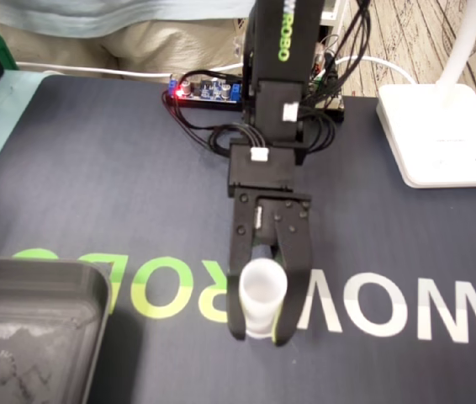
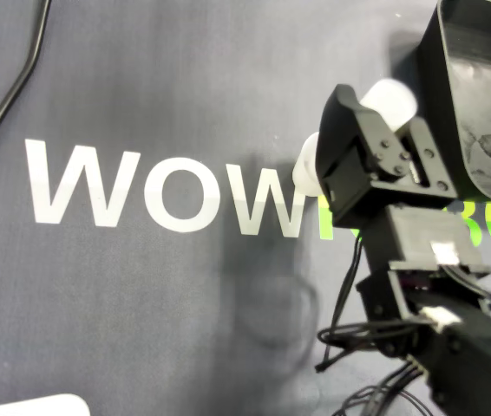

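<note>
A small white plastic cup stands upright over the green-and-white lettering on the dark mat. My black gripper reaches down from the arm at the top of the fixed view, one finger on each side of the cup, and is shut on it. In the overhead view the gripper covers most of the cup, and only white patches show beside the fingers. Whether the cup's base touches the mat cannot be told.
A grey plastic tray sits at the lower left of the fixed view and is seen at the upper right of the overhead view, close to the gripper. A white lamp base stands back right. A circuit board with cables lies behind the arm.
</note>
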Tool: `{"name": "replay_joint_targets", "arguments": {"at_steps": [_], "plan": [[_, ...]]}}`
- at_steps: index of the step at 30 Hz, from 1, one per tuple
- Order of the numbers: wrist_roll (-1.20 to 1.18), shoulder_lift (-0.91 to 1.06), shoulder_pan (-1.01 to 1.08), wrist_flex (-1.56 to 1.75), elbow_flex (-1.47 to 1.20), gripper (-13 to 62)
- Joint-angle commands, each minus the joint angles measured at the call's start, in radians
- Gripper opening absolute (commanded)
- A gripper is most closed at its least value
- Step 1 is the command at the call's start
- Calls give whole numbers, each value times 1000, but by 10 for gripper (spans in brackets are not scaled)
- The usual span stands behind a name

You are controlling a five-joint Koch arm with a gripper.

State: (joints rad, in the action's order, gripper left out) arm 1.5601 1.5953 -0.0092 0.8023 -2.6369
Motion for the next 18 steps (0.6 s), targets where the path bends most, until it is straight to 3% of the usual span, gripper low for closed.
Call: {"name": "replay_joint_targets", "arguments": {"at_steps": [1, 8, 18], "plan": [[-5, 3, -9, 120, 8, 160], [-12, 34, -12, 120, 0, 197], [-72, 259, -14, 29, -17, 197]]}}
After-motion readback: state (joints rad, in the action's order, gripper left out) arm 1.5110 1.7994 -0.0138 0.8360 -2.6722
